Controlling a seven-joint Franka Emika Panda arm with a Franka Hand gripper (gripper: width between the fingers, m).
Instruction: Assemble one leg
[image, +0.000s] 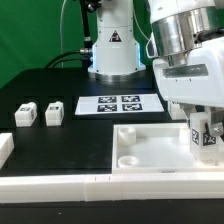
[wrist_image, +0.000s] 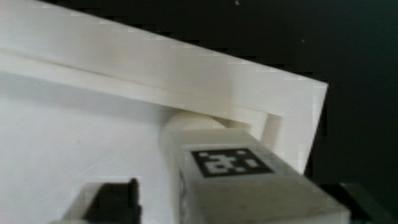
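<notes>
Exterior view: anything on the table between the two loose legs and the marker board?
Nothing. Between the two loose legs and the marker board the exterior view shows only bare black table.

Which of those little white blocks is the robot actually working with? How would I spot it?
Find the large white square panel at the exterior view's right. At its right corner, under the gripper, stands the leg. Unlike the two loose blocks at the left, it is between the fingers.

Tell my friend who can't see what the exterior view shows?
The gripper holds a small white leg over the corner of a big white square panel. Two more legs and the marker board lie on the black table.
</notes>
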